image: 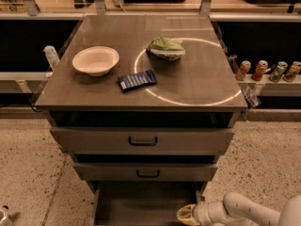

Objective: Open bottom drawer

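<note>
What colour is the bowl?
The bowl is cream-white, seen best in the camera view. The hand is low, by the bottom drawer.

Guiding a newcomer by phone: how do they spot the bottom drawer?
Find the grey metal cabinet with a white bowl on top. Below its two grey drawer fronts with black loop handles lies the bottom drawer. It alone is pulled out, its dark inside showing, the robot's pale pincer at its right side.

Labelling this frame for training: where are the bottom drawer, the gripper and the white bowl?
bottom drawer (141,204), camera view, its open inside floor.
gripper (184,215), camera view, its tip by the drawer's right side.
white bowl (95,60), camera view, its bare inside.
</note>
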